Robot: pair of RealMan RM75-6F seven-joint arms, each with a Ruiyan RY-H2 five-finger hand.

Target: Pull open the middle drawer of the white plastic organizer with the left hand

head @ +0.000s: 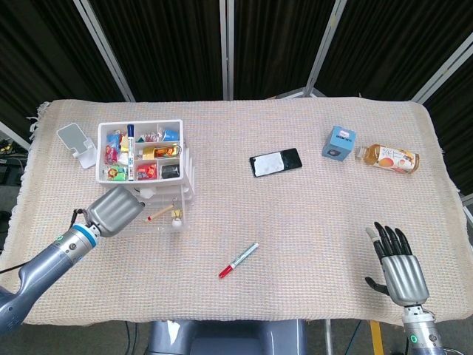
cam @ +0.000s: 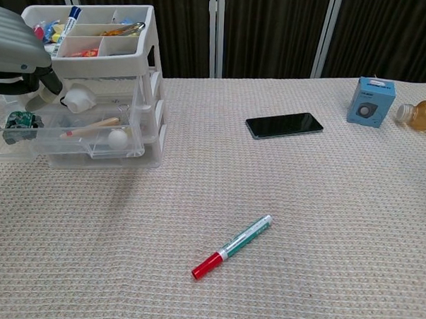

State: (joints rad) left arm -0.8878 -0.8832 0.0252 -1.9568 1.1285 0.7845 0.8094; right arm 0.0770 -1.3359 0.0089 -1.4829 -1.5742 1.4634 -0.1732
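The white plastic organizer (head: 144, 159) (cam: 149, 72) stands at the table's left, with a compartment tray full of small items on top. Its clear drawers jut out toward the near edge. The middle drawer (cam: 95, 101) holds a white roll; it also holds a wooden stick and a white ball. My left hand (head: 114, 209) (cam: 20, 52) is at the middle drawer's front, its curled fingers above it and mostly hidden under the hand's back. My right hand (head: 399, 270) lies open, fingers spread, near the table's near right edge, only in the head view.
A red-capped marker (head: 238, 259) (cam: 232, 246) lies near the middle front. A black phone (head: 275, 162) (cam: 284, 124) lies at centre. A blue box (head: 338, 143) (cam: 370, 101) and a bottle (head: 388, 157) (cam: 420, 115) are at the far right. A white stand (head: 76, 140) sits left of the organizer.
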